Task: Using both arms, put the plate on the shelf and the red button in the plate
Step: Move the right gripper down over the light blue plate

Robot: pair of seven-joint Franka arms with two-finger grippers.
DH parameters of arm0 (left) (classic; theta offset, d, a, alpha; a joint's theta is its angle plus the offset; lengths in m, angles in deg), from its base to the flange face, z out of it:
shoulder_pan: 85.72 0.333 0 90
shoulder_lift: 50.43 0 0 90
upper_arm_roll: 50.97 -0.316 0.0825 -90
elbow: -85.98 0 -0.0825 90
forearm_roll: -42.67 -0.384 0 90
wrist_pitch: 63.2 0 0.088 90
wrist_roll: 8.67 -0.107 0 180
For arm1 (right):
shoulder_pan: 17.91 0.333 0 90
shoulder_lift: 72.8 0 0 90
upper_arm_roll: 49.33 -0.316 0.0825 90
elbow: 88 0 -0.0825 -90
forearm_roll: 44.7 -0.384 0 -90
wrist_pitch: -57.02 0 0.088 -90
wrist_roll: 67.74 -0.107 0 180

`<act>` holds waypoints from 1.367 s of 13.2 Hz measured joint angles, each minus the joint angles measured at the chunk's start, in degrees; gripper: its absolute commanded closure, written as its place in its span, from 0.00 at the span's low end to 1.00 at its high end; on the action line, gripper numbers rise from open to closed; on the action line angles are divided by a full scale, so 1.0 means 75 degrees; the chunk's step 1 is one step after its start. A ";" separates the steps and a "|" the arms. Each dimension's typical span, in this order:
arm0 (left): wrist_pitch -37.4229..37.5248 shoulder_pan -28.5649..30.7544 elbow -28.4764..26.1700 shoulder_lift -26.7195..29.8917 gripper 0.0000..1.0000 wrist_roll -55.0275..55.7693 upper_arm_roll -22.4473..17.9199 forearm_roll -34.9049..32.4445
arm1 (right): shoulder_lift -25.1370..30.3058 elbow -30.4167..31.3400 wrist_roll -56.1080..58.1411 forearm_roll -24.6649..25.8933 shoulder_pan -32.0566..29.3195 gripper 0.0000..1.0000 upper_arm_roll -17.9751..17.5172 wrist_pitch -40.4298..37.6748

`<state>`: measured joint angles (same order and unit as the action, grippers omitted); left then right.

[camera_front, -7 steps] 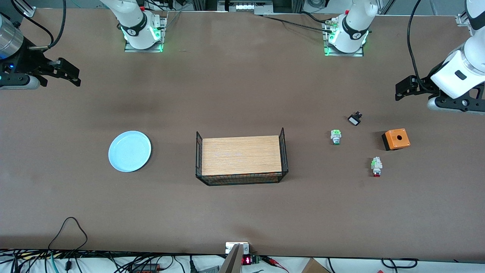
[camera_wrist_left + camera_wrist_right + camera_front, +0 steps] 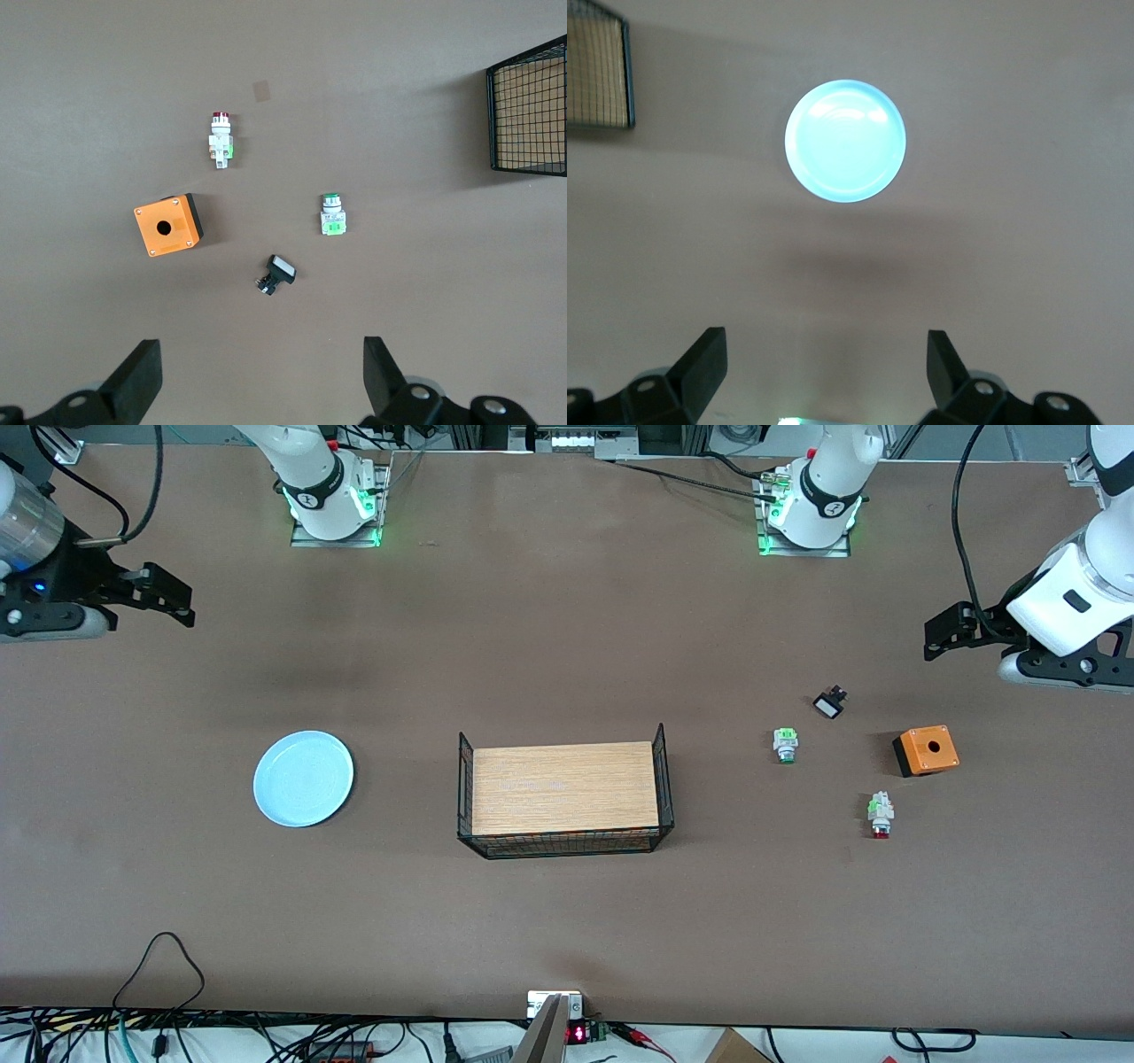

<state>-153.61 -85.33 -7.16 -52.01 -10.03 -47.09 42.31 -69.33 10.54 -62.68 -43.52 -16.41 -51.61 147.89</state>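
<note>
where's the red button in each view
Front view: the red button lies on the table, nearer the camera than the orange box.
Left wrist view: the red button shows beside the orange box.
Right wrist view: not in it.
Shared landmark: the orange box.
</note>
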 measured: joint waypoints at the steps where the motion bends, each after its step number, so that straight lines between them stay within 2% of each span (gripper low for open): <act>1: 0.0000 0.0000 0.0002 -0.0005 0.00 0.0000 0.0000 0.0000 | -0.0110 0.0023 0.0644 -0.0001 0.0002 0.00 0.0001 -0.0002; 4: 0.0000 -0.0001 0.0012 -0.0025 0.00 0.0000 0.0001 0.0000 | -0.0369 0.0305 0.2174 -0.0003 0.0004 0.00 0.0002 0.0182; 7: 0.0000 -0.0001 0.0018 -0.0034 0.00 0.0000 0.0001 0.0000 | -0.0396 0.0963 0.3795 -0.0003 0.0015 0.00 0.0000 0.0828; 11: 0.0001 0.0000 0.0020 -0.0040 0.00 0.0000 0.0000 0.0000 | -0.0406 0.2279 0.5768 0.0006 0.0135 0.00 -0.0003 0.2397; 15: 0.0001 0.0000 0.0024 -0.0043 0.00 0.0000 0.0000 0.0000 | -0.0406 0.3559 0.6474 0.0680 0.0554 0.00 -0.0011 0.4194; 18: 0.0001 0.0000 0.0027 -0.0044 0.00 0.0000 0.0000 0.0000 | -0.0484 0.4354 0.7227 0.0858 0.0552 0.00 0.0010 0.5597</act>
<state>-153.60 -85.33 -6.96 -52.34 -10.03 -47.09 42.31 -72.96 43.20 -8.48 -37.08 -12.27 -51.53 189.87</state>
